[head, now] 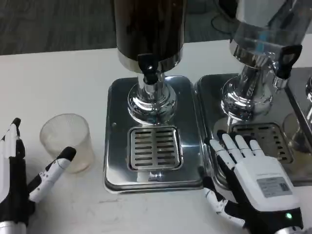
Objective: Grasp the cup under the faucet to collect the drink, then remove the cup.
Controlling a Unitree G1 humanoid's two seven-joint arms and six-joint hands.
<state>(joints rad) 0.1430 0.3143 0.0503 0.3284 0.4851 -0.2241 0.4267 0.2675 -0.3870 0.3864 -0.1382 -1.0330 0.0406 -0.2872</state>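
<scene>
Cup [66, 141] of cloudy clear plastic stands upright on the white desk [58, 78], to the left of the dark drink dispenser [148, 34] and off its steel base, so it is not under the black faucet [147, 68]. The slotted drip grate [154, 147] below that faucet is bare. The left hand [19, 180] sits at the lower left with its fingers spread wide and nothing in them; one black-tipped finger [61, 161] reaches up to just in front of the cup's lower left side, though whether it touches the cup I cannot tell, and another finger points up well to the cup's left. The right hand [253, 180] lies palm down, fingers straight and slightly apart, holding nothing, over the seam between the two steel bases, its fingertips at the edge of the second dispenser's grate [265, 139]. That second dispenser [263, 39], clear-bodied, stands at the upper right.
</scene>
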